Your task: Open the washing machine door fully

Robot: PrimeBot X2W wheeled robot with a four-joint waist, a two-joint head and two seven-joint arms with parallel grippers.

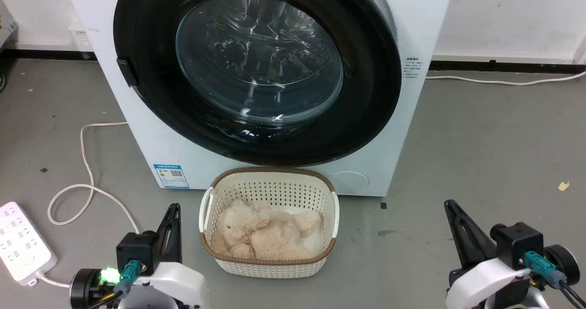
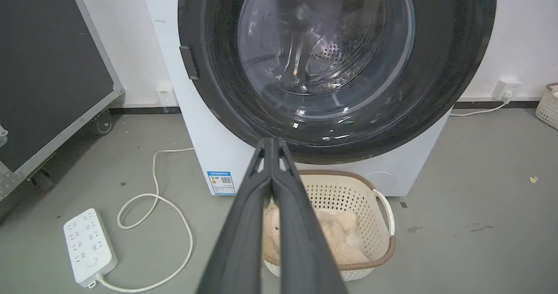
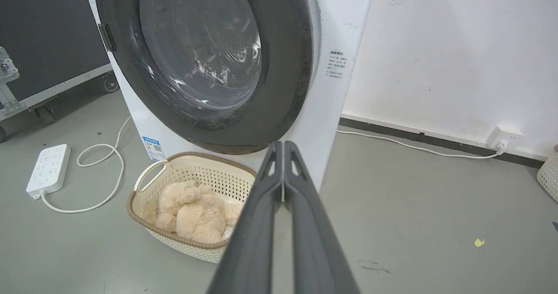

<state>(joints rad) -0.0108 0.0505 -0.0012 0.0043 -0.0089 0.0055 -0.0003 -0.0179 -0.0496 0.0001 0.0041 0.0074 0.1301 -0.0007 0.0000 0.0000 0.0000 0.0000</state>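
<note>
Eyes on the washing machine door (image 1: 258, 57), up at twelve o'clock in the head view; lying flat on the front of the washing machine (image 1: 151, 149), closed by the look of it, not yet swung at all; small black tab (image 1: 127, 73) on its rim at nine o'clock, probably the pull point, though hard to be sure; judging this as the very start.

To do it well: go for that nine o'clock edge with the left gripper (image 1: 173, 208); part the fingers first, hook behind the tab, pull outward, then follow the arc round towards three o'clock rather than tugging straight back; mind the basket (image 1: 270, 174) just below the door at six o'clock, plush toy (image 1: 263, 235) inside.

Now the arms: left gripper low at seven o'clock, fingers pressed together, holding nothing, pointing up at the door's lower rim in its wrist view; right gripper (image 1: 451, 203) low at five o'clock, likewise closed and empty, aimed at the machine's front by the door's lower-right rim; both well apart from the door; power strip (image 1: 20, 242) and cable (image 1: 84, 162) on the floor at eight o'clock.
</note>
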